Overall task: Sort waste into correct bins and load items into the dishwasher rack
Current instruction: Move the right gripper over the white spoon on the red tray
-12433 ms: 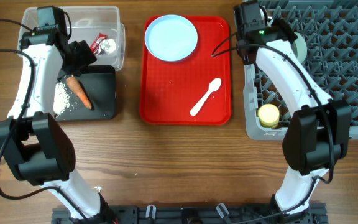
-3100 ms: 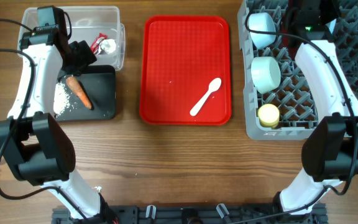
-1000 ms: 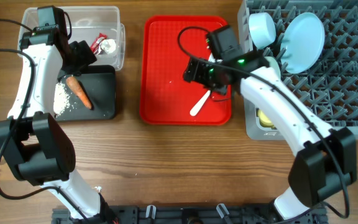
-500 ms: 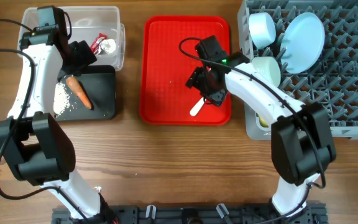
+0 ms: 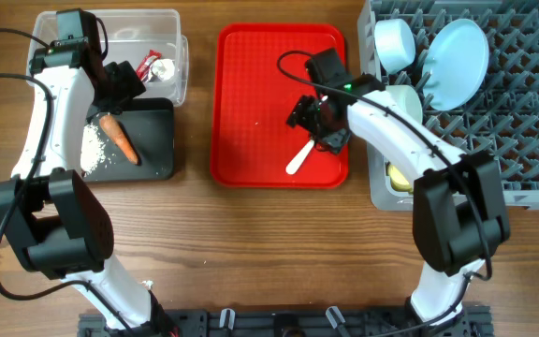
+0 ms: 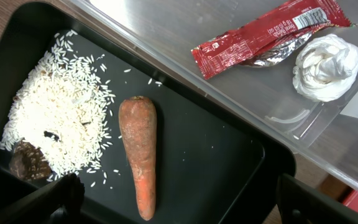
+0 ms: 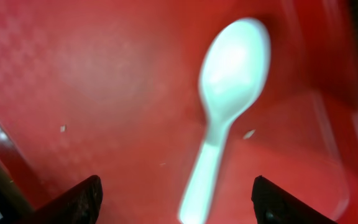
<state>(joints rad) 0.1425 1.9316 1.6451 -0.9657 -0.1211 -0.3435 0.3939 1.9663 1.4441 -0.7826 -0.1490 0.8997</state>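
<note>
right claw spread wide over the spoon lying flat on the red tray, lined up to straddle its handle. blurry view, probably no contact yet. left claw apart, parked above black tray.

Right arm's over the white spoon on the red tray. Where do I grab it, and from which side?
Probably the narrow handle of the white spoon, straight from above, with the right gripper straddling it crosswise. It lies flat on the red tray; the bowl is wider and rounded.
</note>
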